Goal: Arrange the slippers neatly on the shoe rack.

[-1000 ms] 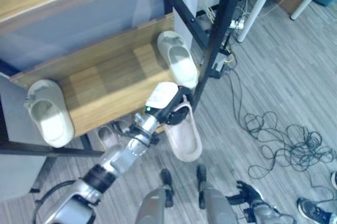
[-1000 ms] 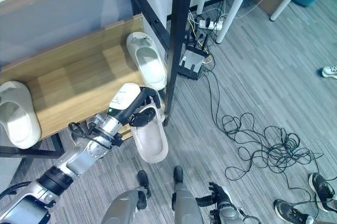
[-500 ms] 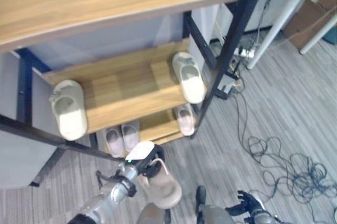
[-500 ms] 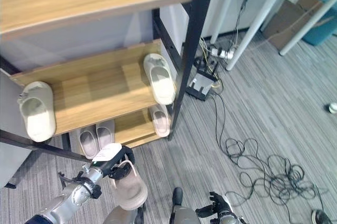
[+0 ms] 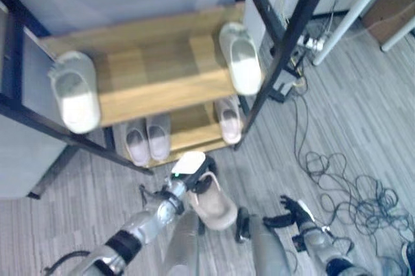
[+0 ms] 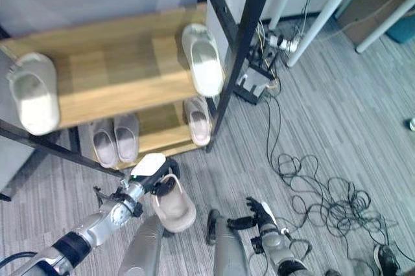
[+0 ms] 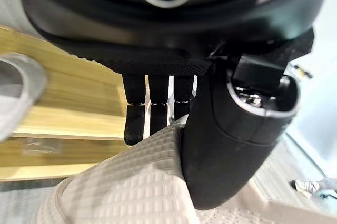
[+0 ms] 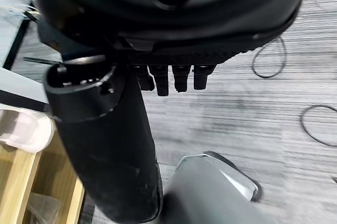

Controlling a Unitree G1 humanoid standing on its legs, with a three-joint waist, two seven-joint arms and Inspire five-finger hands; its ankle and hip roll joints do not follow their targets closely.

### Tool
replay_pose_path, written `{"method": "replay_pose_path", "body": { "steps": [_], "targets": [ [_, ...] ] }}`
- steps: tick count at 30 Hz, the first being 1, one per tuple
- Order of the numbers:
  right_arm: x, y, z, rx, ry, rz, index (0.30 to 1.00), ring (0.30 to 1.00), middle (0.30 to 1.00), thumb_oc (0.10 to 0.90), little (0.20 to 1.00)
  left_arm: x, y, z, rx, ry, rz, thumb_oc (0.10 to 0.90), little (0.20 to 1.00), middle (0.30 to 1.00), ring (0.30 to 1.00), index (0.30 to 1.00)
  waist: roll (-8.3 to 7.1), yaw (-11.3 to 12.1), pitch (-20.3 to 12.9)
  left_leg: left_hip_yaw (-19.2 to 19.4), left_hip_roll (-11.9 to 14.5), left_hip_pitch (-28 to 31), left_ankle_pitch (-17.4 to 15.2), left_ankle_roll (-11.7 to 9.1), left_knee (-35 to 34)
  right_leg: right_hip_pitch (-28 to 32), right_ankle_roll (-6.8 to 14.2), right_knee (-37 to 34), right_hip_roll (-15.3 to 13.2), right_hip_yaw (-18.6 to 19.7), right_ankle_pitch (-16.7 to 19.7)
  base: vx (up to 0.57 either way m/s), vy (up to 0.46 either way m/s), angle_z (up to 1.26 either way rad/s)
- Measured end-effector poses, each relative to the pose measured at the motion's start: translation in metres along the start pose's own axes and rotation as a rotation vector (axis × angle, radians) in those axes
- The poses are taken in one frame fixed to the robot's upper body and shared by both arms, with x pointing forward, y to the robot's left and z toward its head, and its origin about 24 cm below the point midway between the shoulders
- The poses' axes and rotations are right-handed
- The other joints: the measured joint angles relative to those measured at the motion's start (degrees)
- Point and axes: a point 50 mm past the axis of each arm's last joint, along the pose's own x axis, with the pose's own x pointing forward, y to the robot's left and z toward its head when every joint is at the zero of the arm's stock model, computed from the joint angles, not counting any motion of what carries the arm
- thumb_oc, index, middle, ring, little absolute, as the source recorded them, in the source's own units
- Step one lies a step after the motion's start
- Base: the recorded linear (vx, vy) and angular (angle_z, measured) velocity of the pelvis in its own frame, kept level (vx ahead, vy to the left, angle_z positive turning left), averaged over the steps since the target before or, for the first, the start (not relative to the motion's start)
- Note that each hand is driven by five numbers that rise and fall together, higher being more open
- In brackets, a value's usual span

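Landmark is the wooden two-shelf shoe rack with black metal frame (image 5: pixel 155 81). On its upper shelf, far left end, a chunky white foam clog-style slipper (image 5: pixel 76 91) overhangs the front edge; on the lower shelf toward the left, a pair of pale pink-grey slippers (image 5: pixel 147 138) sits side by side, heels out. In front of the rack, low and just off the lower shelf's front edge, the robot's left hand (image 6: pixel 157 173) has a beige soft-rubber slipper with a textured upper (image 6: pixel 172 205), held clear of the grey striped floor. In the left wrist view the fingers (image 7: pixel 150 112) are curled down over the waffle-textured strap and the thumb is pressed on the near side, so a pinch on the upper band. Judgement: the slipper looks light, flexible foam or rubber, not fragile; the strap will flex, so the sole may droop or swing, and gripping across the strap near its base is the sensible hold. Further right on the rack, one white slipper (image 5: pixel 239 57) lies on the upper shelf's right end and a single pale pink slipper (image 5: pixel 227 119) lies below it on the lower shelf, likely the held one's mate. Right of the rack and low, the right hand (image 5: pixel 294 212) hangs over the floor, fingers loosely spread, holding nothing.
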Motion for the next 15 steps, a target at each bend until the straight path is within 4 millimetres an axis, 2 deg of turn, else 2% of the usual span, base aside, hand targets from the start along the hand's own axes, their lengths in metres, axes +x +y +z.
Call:
{"method": "replay_pose_path", "body": {
  "steps": [2, 5, 6, 8, 9, 10, 13, 14, 15],
  "targets": [
    [0.004, -0.007, 0.015, -0.010, -0.060, -0.025, 0.900, 0.900, 0.900, 0.800, 0.900, 0.012, 0.012, 0.008, 0.018, -0.028, 0.068, 0.400, 0.300, 0.300, 0.300, 0.300, 0.33, -0.1, 0.5, -0.1, 0.6, -5.3, -2.5, 0.2, 6.5, -5.2, -0.2, 6.1, 0.3, 0.9, -2.1, -0.05, 0.012, -0.13],
    [0.011, -0.015, 0.051, -0.030, -0.181, -0.059, 0.900, 0.900, 0.900, 0.800, 0.900, 0.033, 0.048, 0.020, 0.074, -0.074, 0.233, 0.400, 0.300, 0.300, 0.300, 0.300, 0.77, -1.7, 2.2, -0.2, 1.2, -13.7, -5.3, 0.4, 15.5, -14.1, -0.2, 15.2, 0.5, 2.0, -5.1, -0.02, 0.033, -0.07],
    [0.011, -0.017, 0.056, -0.033, -0.209, -0.068, 0.900, 0.900, 0.900, 0.800, 0.900, 0.037, 0.056, 0.023, 0.100, -0.095, 0.272, 0.400, 0.300, 0.300, 0.300, 0.300, 0.91, -1.6, 2.2, -0.1, 1.4, -15.4, -6.0, 0.7, 17.4, -15.7, -0.3, 17.0, 0.8, 2.5, -5.7, -0.06, 0.024, -0.14],
    [0.014, -0.022, 0.072, -0.032, -0.257, -0.109, 0.900, 0.900, 0.900, 0.800, 0.900, 0.048, 0.084, 0.033, 0.148, -0.126, 0.423, 0.400, 0.300, 0.300, 0.300, 0.300, 1.57, -1.7, 2.9, 0.1, 2.1, -20.5, -7.6, 1.0, 22.7, -20.9, -0.6, 22.0, 1.2, 3.3, -6.8, -0.06, 0.024, -0.18],
    [0.013, -0.023, 0.076, -0.030, -0.270, -0.120, 0.900, 0.900, 0.900, 0.800, 0.900, 0.050, 0.092, 0.036, 0.164, -0.135, 0.458, 0.400, 0.300, 0.300, 0.300, 0.300, 1.83, -1.8, 2.9, 0.1, 2.3, -22.1, -8.0, 1.3, 24.1, -22.8, -0.6, 23.3, 1.3, 3.4, -7.2, -0.07, 0.049, -0.15],
    [0.014, -0.026, 0.088, -0.022, -0.313, -0.146, 0.900, 0.900, 0.900, 0.800, 0.900, 0.054, 0.114, 0.040, 0.221, -0.152, 0.554, 0.400, 0.300, 0.300, 0.300, 0.300, 2.10, -2.1, 3.0, 0.1, 2.9, -25.6, -9.2, 1.6, 27.7, -26.1, -0.9, 26.7, 1.4, 3.6, -8.2, -0.04, 0.033, -0.13],
    [0.016, -0.032, 0.115, -0.018, -0.395, -0.169, 0.900, 0.900, 0.900, 0.800, 0.900, 0.059, 0.155, 0.042, 0.303, -0.143, 0.695, 0.400, 0.300, 0.300, 0.300, 0.300, 2.42, -3.3, 3.2, 0.0, 3.9, -31.9, -11.1, 1.9, 34.5, -32.4, -0.8, 33.4, 2.0, 4.0, -10.2, -0.03, 0.015, -0.11],
    [0.016, -0.035, 0.123, -0.022, -0.422, -0.183, 0.900, 0.900, 0.900, 0.800, 0.900, 0.060, 0.168, 0.046, 0.317, -0.147, 0.744, 0.400, 0.300, 0.300, 0.300, 0.300, 2.65, -3.0, 3.5, -0.2, 4.2, -33.4, -12.1, 1.9, 36.6, -33.8, -1.1, 35.3, 2.1, 4.0, -11.0, 0.01, 0.001, -0.10],
    [0.016, -0.037, 0.126, -0.022, -0.430, -0.191, 0.900, 0.900, 0.900, 0.800, 0.900, 0.061, 0.172, 0.049, 0.314, -0.149, 0.765, 0.400, 0.300, 0.300, 0.300, 0.300, 2.88, -3.0, 3.7, -0.2, 4.3, -34.1, -12.5, 2.1, 37.1, -34.5, -1.3, 35.9, 2.1, 4.0, -11.3, 0.00, 0.083, -0.06]
  ]
}}
